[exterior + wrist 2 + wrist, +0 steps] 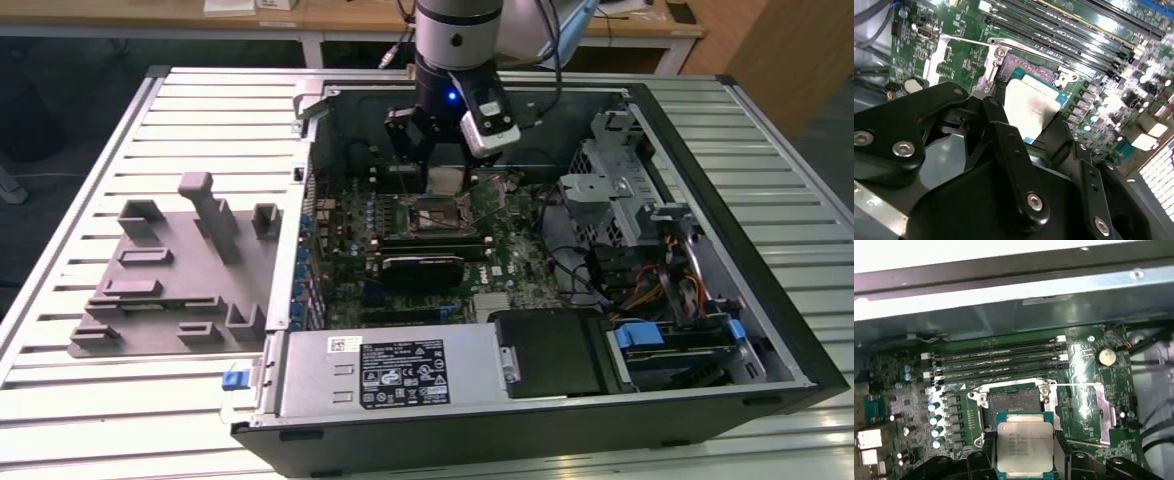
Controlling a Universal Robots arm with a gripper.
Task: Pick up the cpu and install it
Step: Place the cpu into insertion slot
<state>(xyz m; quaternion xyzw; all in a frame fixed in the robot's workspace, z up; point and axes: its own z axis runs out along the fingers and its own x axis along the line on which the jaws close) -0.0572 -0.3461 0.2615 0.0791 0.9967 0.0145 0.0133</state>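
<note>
Slatted metal tabletop [120, 420] carries everything, with a wooden bench behind it. On the exterior view's left lies a grey fixture block [174, 285] with upright posts and shallow pockets. Just beside it, toward the exterior view's right, an open computer case [534, 435] lies on its side, its power supply [387, 375] along the near edge and the green motherboard [521, 265] exposed inside. The arm [461, 40] reaches down over the board, and its gripper [434, 175] hangs close to the open socket [438, 215]. In both wrist views the black fingers [988, 452] pinch the cpu [1024, 445] by two opposite edges, silvery top up. The chip is held over the near edge of the socket [1014, 402], not seated in it. Memory slots [999, 357] run past the socket's far side, and a coin battery [1106, 356] sits near them. A metal drive cage [607, 190] fills the case on the exterior view's right.
</note>
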